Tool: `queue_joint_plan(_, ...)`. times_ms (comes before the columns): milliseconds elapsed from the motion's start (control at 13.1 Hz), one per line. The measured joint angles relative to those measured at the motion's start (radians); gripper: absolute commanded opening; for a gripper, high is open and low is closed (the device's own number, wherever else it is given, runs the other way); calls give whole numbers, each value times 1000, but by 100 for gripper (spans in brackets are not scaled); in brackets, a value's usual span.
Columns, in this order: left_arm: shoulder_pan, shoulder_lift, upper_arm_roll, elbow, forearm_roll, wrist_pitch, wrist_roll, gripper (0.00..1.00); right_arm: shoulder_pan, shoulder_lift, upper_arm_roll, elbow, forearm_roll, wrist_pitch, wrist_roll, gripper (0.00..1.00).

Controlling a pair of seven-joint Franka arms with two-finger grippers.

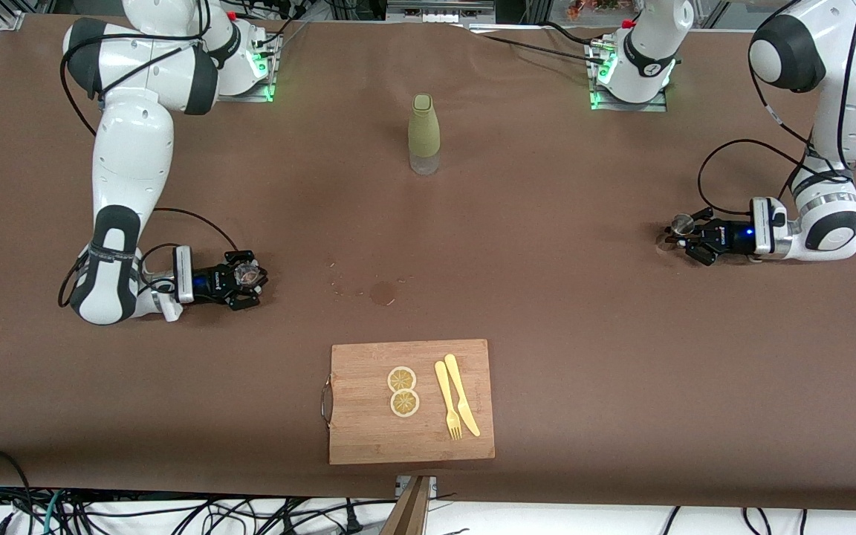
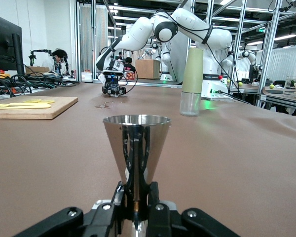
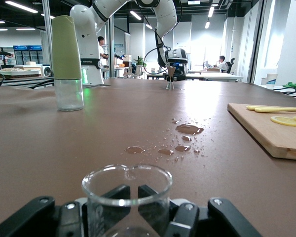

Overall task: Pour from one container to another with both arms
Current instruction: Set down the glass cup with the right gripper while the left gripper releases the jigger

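Brown table point(image 1: 547, 312): both claws clamp jigger point(image 2: 136, 143) and tumbler point(image 3: 127, 197), upright.

Path between my two ends: open brown table point(image 1: 547, 297) | obstacles: bottle point(image 1: 423, 134) upright toward the bases; cutting board point(image 1: 412, 401) nearer the camera, lemon slices point(image 1: 403, 391), fork point(image 1: 447, 398) and knife point(image 1: 461, 394) on it | spilled drops point(image 1: 382, 293) mid-table
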Motion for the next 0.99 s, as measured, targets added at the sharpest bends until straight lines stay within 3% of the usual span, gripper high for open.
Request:
queue_joint_plan(76, 2, 1, 0, 2, 0, 0, -1, 100, 0, 1, 0, 0, 0, 0, 0, 51)
queue_joint_plan(381, 7, 17, 28, 78, 29, 89, -57, 100, 1, 4, 1, 2, 16, 0, 5, 60)
queue_joint_plan(685, 9, 14, 67, 223, 229, 117, -199, 100, 0, 4, -6, 14, 17, 0, 6, 63)
queue_joint_plan(990, -3, -47, 70, 350, 411, 136, -640, 100, -1, 4, -39, 15, 17, 0, 6, 79)
